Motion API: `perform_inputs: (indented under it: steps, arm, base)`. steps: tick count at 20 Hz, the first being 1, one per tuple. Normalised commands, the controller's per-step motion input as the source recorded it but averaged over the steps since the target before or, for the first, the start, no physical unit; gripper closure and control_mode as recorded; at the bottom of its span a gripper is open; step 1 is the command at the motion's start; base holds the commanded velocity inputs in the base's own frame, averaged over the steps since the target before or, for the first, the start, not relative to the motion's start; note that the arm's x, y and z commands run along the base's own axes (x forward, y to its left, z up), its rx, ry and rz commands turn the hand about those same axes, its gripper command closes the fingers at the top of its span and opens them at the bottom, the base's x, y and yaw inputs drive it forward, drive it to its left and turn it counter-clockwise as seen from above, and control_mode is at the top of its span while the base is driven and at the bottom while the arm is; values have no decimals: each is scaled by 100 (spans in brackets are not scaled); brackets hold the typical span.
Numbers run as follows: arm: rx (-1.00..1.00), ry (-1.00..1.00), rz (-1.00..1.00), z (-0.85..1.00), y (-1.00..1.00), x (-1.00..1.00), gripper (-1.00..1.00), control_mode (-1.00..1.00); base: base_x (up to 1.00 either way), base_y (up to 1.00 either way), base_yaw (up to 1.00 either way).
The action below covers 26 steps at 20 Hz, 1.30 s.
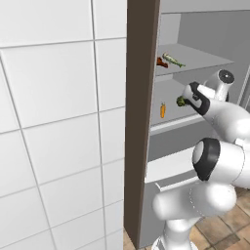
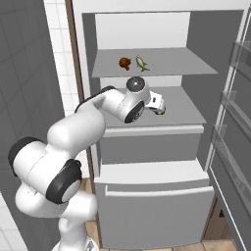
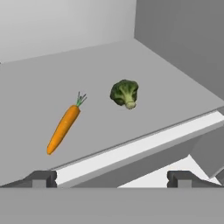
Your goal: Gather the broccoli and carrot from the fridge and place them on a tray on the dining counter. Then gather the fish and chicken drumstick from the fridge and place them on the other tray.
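Observation:
An orange carrot [image 3: 63, 127] and a green broccoli floret [image 3: 125, 92] lie apart on the fridge's middle shelf [image 3: 100, 65], the carrot to the left. My gripper [image 3: 112, 178] hovers at the shelf's front edge, open, with nothing between its fingertips [image 3: 41, 178]. From the base, the hand [image 2: 156, 103] reaches into the fridge just in front of the broccoli [image 2: 161, 111]; the carrot [image 1: 162, 110] and broccoli [image 1: 180, 102] sit beside my wrist. On the upper shelf lie a brown chicken drumstick [image 2: 124, 62] and a greenish fish [image 2: 141, 62], also drumstick [image 1: 161, 62] and fish [image 1: 173, 60].
The fridge door [image 2: 235, 122] stands open on the right with door racks. A brown cabinet panel [image 1: 141, 122] and white tiled wall [image 1: 58, 122] flank the left. Grey drawers [image 2: 152, 142] sit below the middle shelf, whose white front lip [image 3: 144, 146] lies under the hand.

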Motion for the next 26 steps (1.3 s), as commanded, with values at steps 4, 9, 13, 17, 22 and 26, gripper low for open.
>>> perform_inputs:
  steps: [4, 9, 13, 17, 22, 26]
  arm:
    - [2, 0, 0, -10, -6, 28, -100, -100]
    - [0, 0, 0, -11, -2, 27, -100, -100]
    - [0, 0, 0, -15, -8, 27, -100, -100]
    - [0, 0, 0, -11, -15, 22, -100, -100]
    - [0, 0, 0, -7, -18, 21, -100, -100]
    - [0, 0, 0, -6, -16, 29, -100, -100]
  base:
    - [0, 0, 0]
    - [0, 0, 0]
    - [0, 0, 0]
    - [0, 0, 0]
    - [0, 0, 0]
    - [0, 0, 0]
